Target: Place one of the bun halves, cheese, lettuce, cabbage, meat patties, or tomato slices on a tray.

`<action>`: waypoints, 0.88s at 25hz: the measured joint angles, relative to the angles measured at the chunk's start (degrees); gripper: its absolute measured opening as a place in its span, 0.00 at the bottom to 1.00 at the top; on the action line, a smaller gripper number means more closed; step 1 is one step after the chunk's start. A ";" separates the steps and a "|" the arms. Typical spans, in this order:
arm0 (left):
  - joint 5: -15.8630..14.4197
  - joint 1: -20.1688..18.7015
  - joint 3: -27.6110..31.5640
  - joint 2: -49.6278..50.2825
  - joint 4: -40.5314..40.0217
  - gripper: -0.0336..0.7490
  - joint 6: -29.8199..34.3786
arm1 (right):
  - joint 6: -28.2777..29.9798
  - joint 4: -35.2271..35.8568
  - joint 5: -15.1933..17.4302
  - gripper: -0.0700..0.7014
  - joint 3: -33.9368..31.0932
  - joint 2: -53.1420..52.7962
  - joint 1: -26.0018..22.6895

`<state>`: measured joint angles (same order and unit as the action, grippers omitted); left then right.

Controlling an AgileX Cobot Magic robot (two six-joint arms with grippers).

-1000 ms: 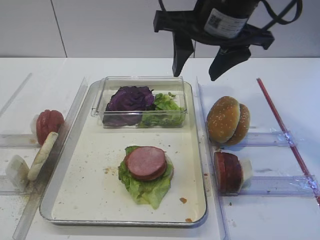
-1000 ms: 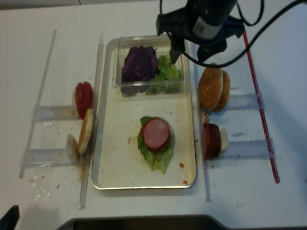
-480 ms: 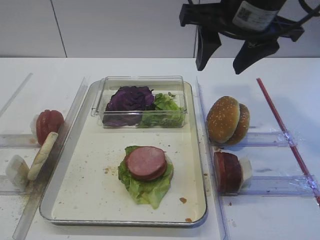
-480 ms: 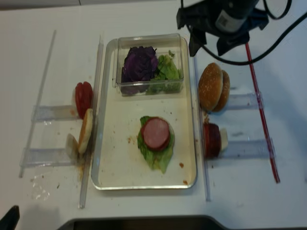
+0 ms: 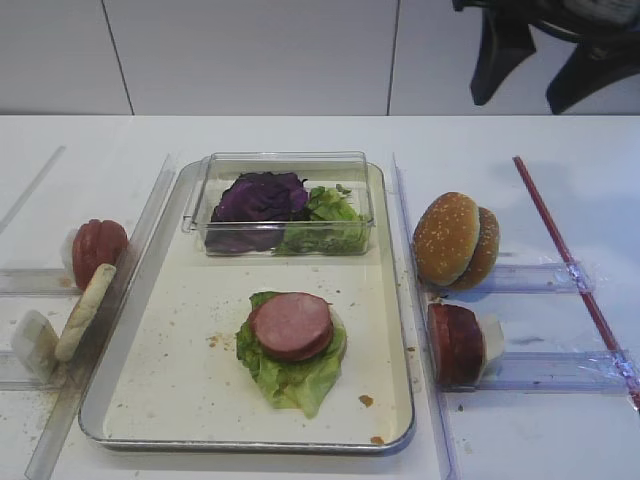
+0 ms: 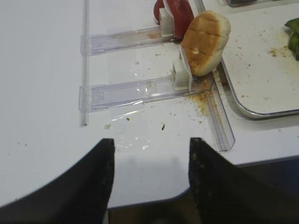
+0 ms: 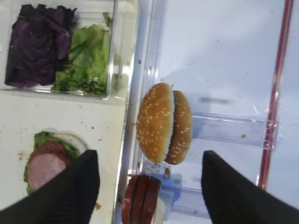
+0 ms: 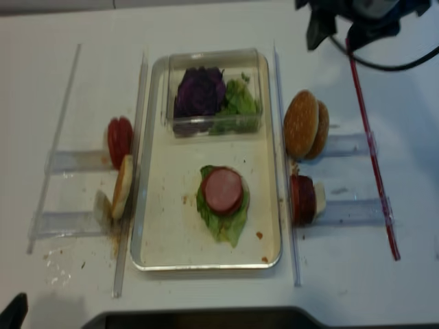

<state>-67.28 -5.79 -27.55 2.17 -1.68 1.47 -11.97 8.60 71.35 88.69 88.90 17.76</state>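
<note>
my right gripper [image 7: 148, 186] hangs spread and empty at the upper right of the high view. the buns [image 7: 164, 122] stand on edge just ahead of it in the wrist frame, long axis up-down, right of the tray [image 5: 180, 400]. this arm is nearer.

Lab bench — white table [image 5: 250, 135], clear acrylic racks [image 5: 530, 278] holding burger parts.
</note>
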 joint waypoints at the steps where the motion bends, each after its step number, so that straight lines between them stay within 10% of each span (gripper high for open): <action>1: 0.00 0.00 0.00 0.00 0.00 0.49 0.00 | 0.37 0.00 0.00 0.72 -0.93 -0.64 -0.97; 22: 0.00 0.00 0.00 0.00 0.00 0.49 0.00 | 10.34 -1.90 0.08 0.72 -20.34 -16.71 -20.70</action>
<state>-67.28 -5.79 -27.55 2.17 -1.68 1.47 -1.63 6.71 71.42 68.35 72.19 -2.93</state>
